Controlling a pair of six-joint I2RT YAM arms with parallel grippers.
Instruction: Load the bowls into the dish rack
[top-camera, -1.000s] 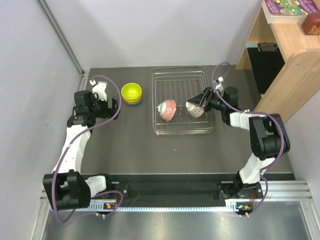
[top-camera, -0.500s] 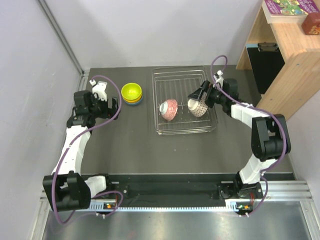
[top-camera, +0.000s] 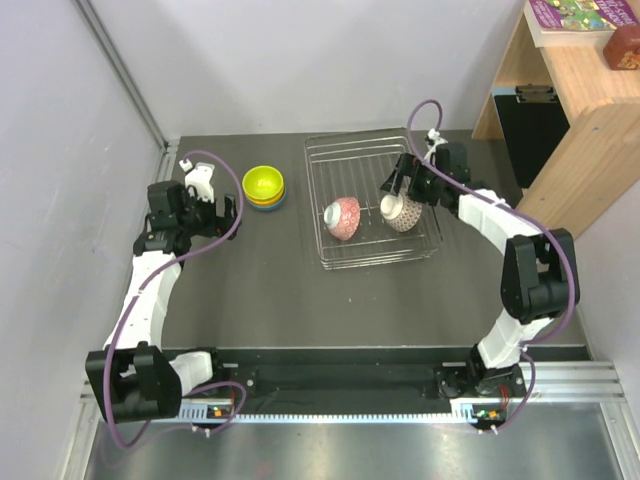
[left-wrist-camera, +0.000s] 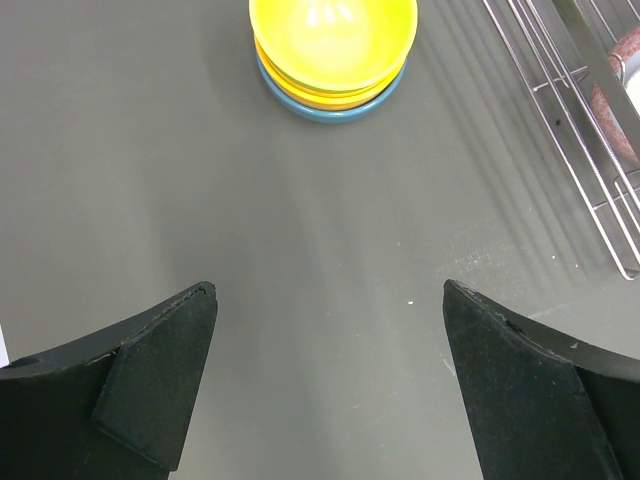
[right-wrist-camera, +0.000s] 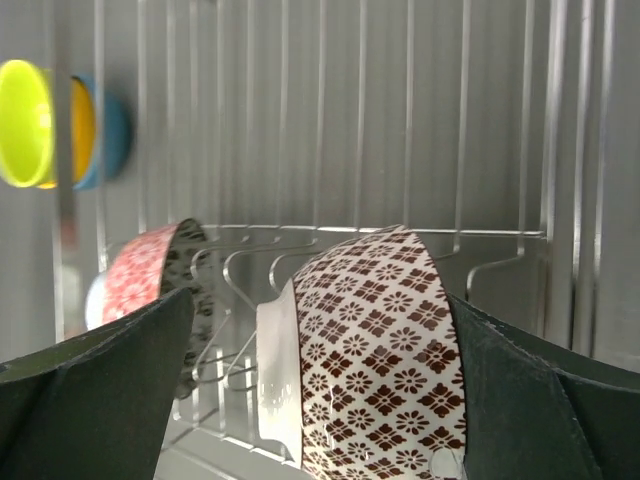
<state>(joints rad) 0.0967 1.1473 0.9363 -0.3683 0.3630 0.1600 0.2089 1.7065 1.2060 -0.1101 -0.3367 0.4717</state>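
The wire dish rack (top-camera: 368, 160) lies slightly skewed on the table. In it, both on edge among the tines, are a pinkish-red patterned bowl (top-camera: 343, 217) and a brown-patterned white bowl (top-camera: 403, 214). My right gripper (top-camera: 397, 193) is just above the brown bowl. In the right wrist view it (right-wrist-camera: 320, 300) is open astride the brown bowl (right-wrist-camera: 380, 370); the right finger (right-wrist-camera: 550, 400) touches the bowl and the left one stands apart. A lime-yellow bowl (top-camera: 263, 183) tops an orange and blue stack left of the rack. My left gripper (top-camera: 216, 206) is open and empty, short of that stack (left-wrist-camera: 333, 40).
A wooden shelf unit (top-camera: 570, 120) stands at the right, close to the rack's far right corner. The grey walls close the back and left. The rack's edge (left-wrist-camera: 590, 150) shows at the right of the left wrist view.
My right gripper moved toward the far side with the brown bowl, which now stands in the rack. The rack twisted, its near end shifting right. The left arm has not moved.
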